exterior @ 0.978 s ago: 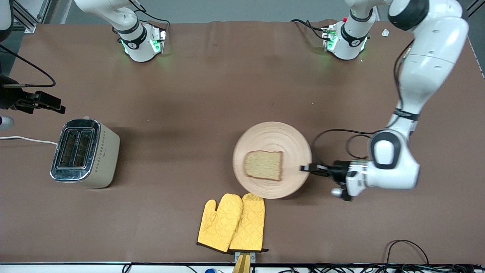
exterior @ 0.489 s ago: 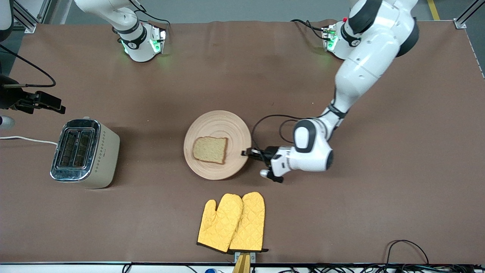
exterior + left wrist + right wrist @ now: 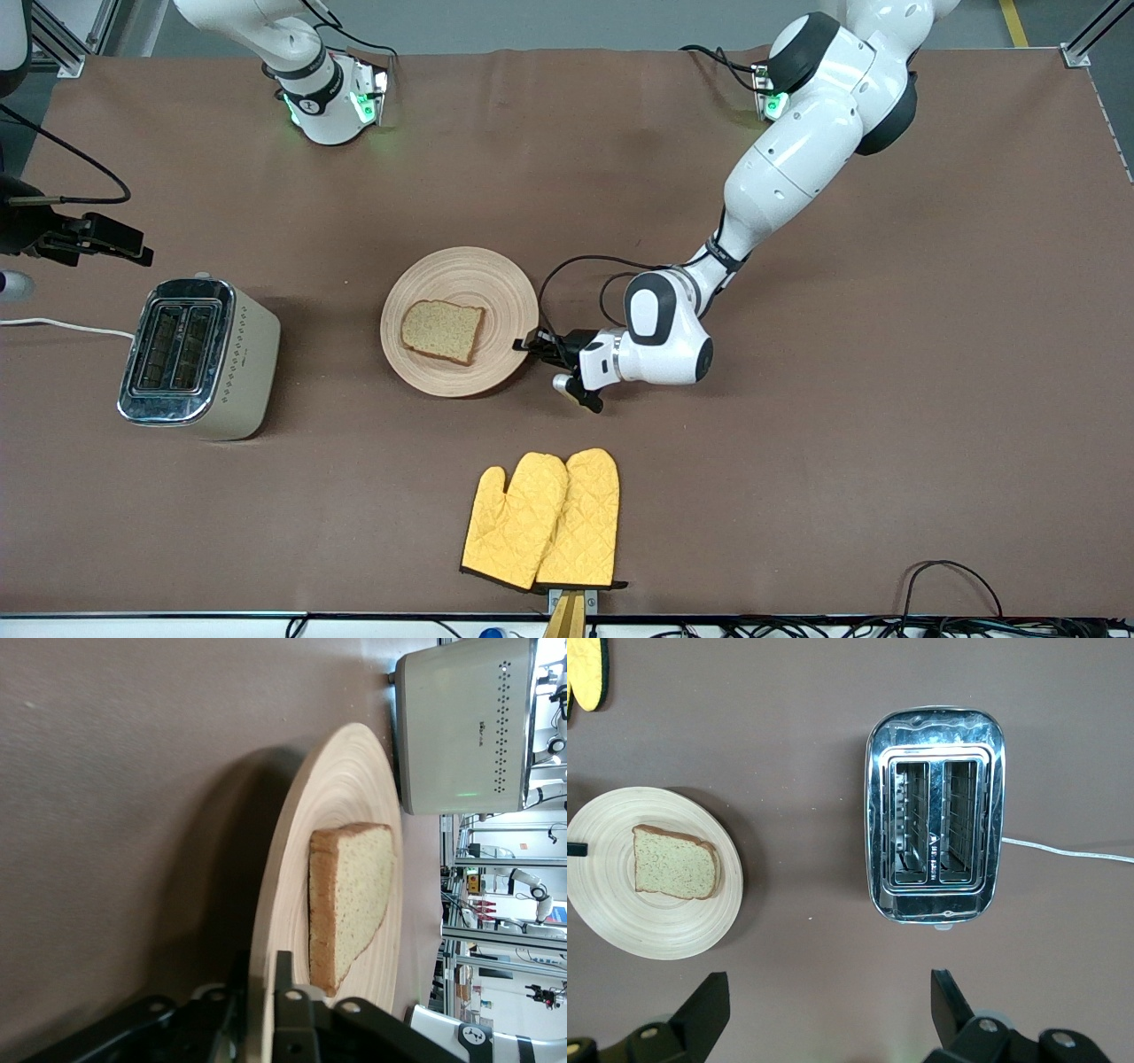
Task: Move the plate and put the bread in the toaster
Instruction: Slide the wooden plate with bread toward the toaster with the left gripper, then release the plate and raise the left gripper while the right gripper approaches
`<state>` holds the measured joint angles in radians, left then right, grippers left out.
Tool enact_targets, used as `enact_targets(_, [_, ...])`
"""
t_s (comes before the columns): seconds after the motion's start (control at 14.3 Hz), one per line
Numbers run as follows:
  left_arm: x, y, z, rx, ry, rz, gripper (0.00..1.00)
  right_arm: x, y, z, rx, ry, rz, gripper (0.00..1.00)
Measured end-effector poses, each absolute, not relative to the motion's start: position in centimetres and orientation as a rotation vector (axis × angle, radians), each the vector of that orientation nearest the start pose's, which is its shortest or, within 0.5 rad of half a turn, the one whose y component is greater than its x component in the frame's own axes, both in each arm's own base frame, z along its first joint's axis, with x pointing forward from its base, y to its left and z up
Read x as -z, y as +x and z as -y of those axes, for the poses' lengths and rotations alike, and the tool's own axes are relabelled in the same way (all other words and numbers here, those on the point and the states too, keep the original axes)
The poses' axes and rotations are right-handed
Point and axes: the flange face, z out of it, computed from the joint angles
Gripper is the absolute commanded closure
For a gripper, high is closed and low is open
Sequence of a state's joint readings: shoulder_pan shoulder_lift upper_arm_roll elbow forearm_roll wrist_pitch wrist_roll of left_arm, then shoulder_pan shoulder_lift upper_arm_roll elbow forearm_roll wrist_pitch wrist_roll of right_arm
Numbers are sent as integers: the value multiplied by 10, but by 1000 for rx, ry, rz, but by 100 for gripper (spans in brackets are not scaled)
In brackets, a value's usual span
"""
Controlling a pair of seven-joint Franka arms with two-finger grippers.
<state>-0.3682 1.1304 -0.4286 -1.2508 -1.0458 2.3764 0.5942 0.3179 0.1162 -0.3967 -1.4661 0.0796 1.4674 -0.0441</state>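
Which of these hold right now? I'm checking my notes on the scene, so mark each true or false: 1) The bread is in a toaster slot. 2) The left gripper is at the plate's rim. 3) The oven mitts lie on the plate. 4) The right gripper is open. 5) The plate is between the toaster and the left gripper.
1) False: the bread lies flat on the plate; both slots of the toaster are empty.
2) True: the left gripper has its fingers on either side of the rim.
3) False: the yellow oven mitts lie on the table, nearer to the front camera than the plate.
4) True: the right gripper hangs open over the toaster.
5) True.
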Motion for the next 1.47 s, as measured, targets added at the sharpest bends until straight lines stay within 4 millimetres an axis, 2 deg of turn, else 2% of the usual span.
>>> enact_targets(0.21, [-122, 589, 474, 108, 2036, 274, 0, -604, 576, 22, -161, -3096, -45, 0])
enact_targets(0.35, [-134, 602, 468, 113, 2039, 212, 0, -604, 576, 22, -161, -3096, -45, 0])
enact_targets(0.49, [-157, 626, 445, 101, 2044, 220, 0, -604, 576, 22, -161, -3096, -44, 0])
enact_targets(0.56, [-170, 642, 422, 105, 2067, 252, 0, -604, 576, 21, -161, -3096, -44, 0])
enact_targets(0.7, [-195, 676, 359, 118, 2135, 309, 0, -604, 576, 21, -161, -3096, -43, 0])
enact_targets(0.84, [-212, 703, 278, 154, 2200, 357, 0, -604, 576, 21, -161, -3096, -42, 0])
enact_targets(0.98, [-231, 722, 192, 189, 2279, 415, 0, -604, 576, 20, -160, -3092, -40, 0])
enact_targets(1.12, [-263, 733, 114, 189, 2386, 487, 0, -603, 577, 9, -158, -3079, -15, 0])
enact_targets(1.19, [-286, 736, 88, 172, 2445, 532, 0, -599, 579, -4, -149, -3072, 1, 0])
enact_targets(1.26, [-313, 737, 72, 146, 2520, 583, 0, -588, 583, -22, -131, -3069, -3, 0])
enact_targets(1.33, [-348, 737, 63, 110, 2605, 637, 0, -567, 588, -41, -115, -3061, -14, 0])
enact_targets(1.47, [-425, 730, 61, 29, 2772, 641, 0, -505, 591, -77, -125, -3016, -47, 0])
